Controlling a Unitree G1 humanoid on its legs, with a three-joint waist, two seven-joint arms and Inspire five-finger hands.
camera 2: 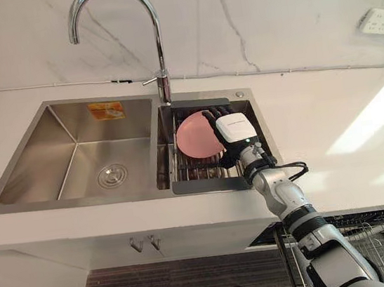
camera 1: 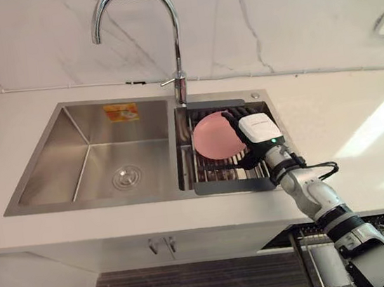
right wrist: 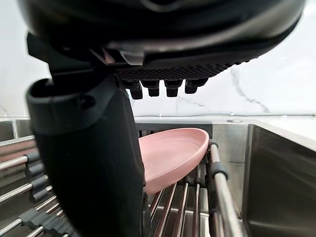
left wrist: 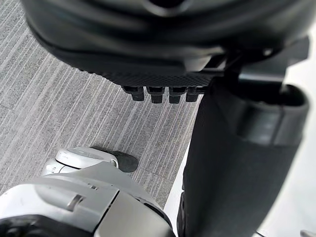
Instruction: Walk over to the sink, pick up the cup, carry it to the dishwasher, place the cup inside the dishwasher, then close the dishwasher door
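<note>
The right hand's fingers (right wrist: pixel 154 89) are straight and released, held in a row above the pink, shallow, round bowl (right wrist: pixel 173 153) (the thing the task calls a cup). They are not closed round it, and I cannot tell whether they touch its rim. The thumb (right wrist: pixel 89 163) stands out on the bowl's near side, partly hiding it.

From the head views, the right hand (camera 1: pixel 257 129) lies over the bowl's right edge. The bowl rests tilted on the metal rods of a dark-framed drying rack (camera 1: pixel 214 174). This rack sits in the right basin of a stainless-steel double sink (camera 1: pixel 87 150), under a tall curved chrome tap (camera 1: pixel 176 46). The sink is set into a white table (camera 1: pixel 351 165).

The left hand (left wrist: pixel 163 74) hangs over a grey striped floor (left wrist: pixel 59 98) with its fingers relaxed, holding nothing.
</note>
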